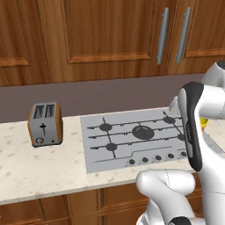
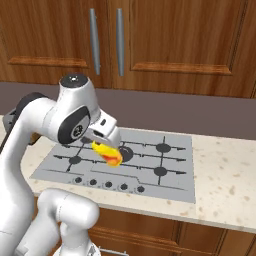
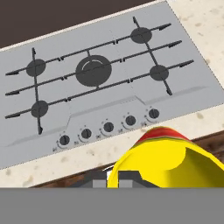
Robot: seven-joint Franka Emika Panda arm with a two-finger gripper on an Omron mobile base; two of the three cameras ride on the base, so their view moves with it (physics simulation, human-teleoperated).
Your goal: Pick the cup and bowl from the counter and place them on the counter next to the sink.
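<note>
Carrying the cup (image 2: pixel 108 153) above the stove plate (image 2: pixel 150 165), gripper (image 2: pixel 111 145) pinched tight on it, jaws nearly together on the cup wall. In the hand view the cup (image 3: pixel 166 157) sits big at the bottom, yellow with the red-orange mark up top, held over the front edge of the stove by the knobs (image 3: pixel 108 127). A sliver of yellow shows past the arm in the left base view too (image 1: pixel 203 122).

Step in hand: looks like transport of the first item, cup lifted clear of the counter (image 2: pixel 225 185) and not yet set down. Bowl and sink aren't in these frames, so can't say which way the drop spot lies. Next move probably needs a base drive or a wide arm swing to bring the sink side in, then a lowering onto bare counter.

Room: open air over the stove, nothing tall under the cup. Toaster (image 1: pixel 45 124) stands well apart on the left stretch of counter. Upper cabinets (image 2: pixel 150 40) and back wall are behind, well clear of the hand. Counter front edge is just under the cup, so a drop here would risk the floor.
</note>
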